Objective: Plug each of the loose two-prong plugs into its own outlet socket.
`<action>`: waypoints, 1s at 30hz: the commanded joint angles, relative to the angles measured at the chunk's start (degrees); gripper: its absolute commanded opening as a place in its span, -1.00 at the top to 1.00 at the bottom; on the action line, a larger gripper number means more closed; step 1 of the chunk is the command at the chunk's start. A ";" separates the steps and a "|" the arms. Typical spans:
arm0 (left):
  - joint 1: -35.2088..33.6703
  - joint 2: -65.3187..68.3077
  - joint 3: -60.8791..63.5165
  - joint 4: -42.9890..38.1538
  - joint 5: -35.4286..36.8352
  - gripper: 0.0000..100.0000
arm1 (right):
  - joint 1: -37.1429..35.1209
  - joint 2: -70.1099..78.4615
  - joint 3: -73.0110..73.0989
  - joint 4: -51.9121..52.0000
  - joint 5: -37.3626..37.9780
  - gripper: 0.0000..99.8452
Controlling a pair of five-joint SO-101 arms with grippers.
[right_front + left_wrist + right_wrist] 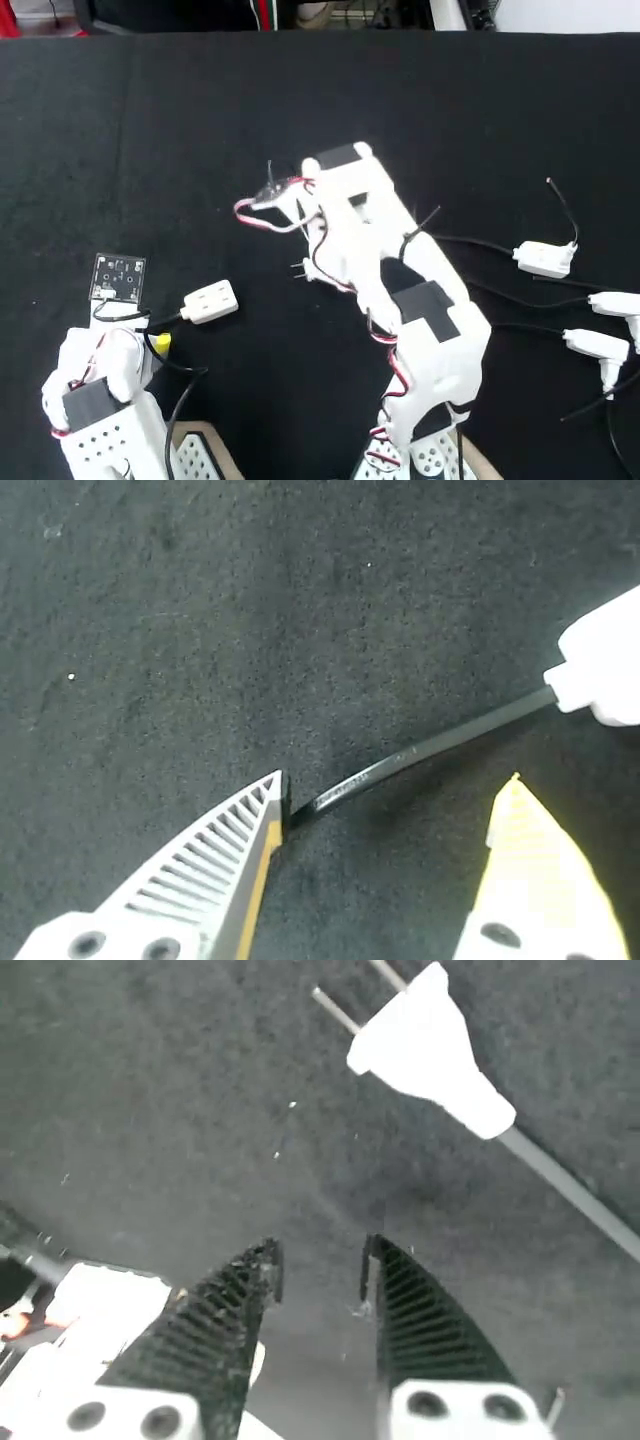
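- The two-prong plug (425, 1050) is laid flat on the black table (150, 130), just beside the right arm. Its long axis runs sideways across the table, and its prongs are pointed toward the outlet socket (210, 302), well apart from it.
- The right gripper (320, 1245) is held near the plug, slightly parted, and nothing is gripped.
- The left gripper (396, 780) is opened wide over the socket's black cable (420, 755).

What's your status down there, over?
Left gripper open, astride cord. Right gripper open, near loose plug. Nothing between plug and socket.
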 commanded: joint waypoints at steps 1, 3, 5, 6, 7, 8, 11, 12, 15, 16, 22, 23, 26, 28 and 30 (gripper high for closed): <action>0.22 0.18 -0.31 0.62 -0.35 0.35 | 0.97 -3.03 4.09 -8.35 -0.53 0.74; 0.22 0.18 -0.31 0.62 -0.35 0.35 | 2.02 -3.03 4.79 -12.48 -0.53 0.74; 0.22 0.18 -0.31 0.62 -0.35 0.35 | 3.69 -2.95 5.14 -16.35 -0.18 0.74; 0.22 0.18 -0.31 0.62 -0.35 0.35 | 4.48 -2.59 5.23 -18.11 -0.18 0.74; 0.22 0.18 -0.31 0.62 -0.35 0.35 | 5.10 -2.07 5.05 -19.87 -0.18 0.74; 0.22 0.18 -0.31 0.62 -0.35 0.35 | 5.54 -1.54 5.05 -21.54 -0.18 0.74; 0.22 0.18 -0.31 0.62 -0.35 0.35 | 6.07 0.04 5.05 -26.20 -0.18 0.74; 0.22 0.18 -0.31 0.62 -0.35 0.35 | 6.07 0.31 5.05 -27.34 -0.18 0.74; 0.22 0.18 -0.31 0.62 -0.35 0.35 | 5.71 0.66 4.97 -31.30 -0.18 0.74; 0.22 0.18 -0.31 0.62 -0.35 0.35 | 5.71 0.66 4.97 -33.32 -0.18 0.74; 0.22 0.18 -0.31 0.62 -0.35 0.35 | 5.71 0.40 4.79 -43.34 -0.09 0.74; 0.22 0.18 -0.31 0.62 -0.35 0.35 | 5.63 0.40 4.18 -43.69 -0.09 0.74; 0.31 0.18 -0.31 0.62 -0.35 0.35 | 5.63 0.40 1.80 -43.60 -0.44 0.74; 0.40 0.18 -0.31 0.62 -0.35 0.35 | 5.54 0.48 0.31 -43.60 -0.53 0.74; 0.40 0.18 -0.31 0.62 -0.35 0.35 | 4.57 0.48 -0.84 -43.78 -0.53 0.73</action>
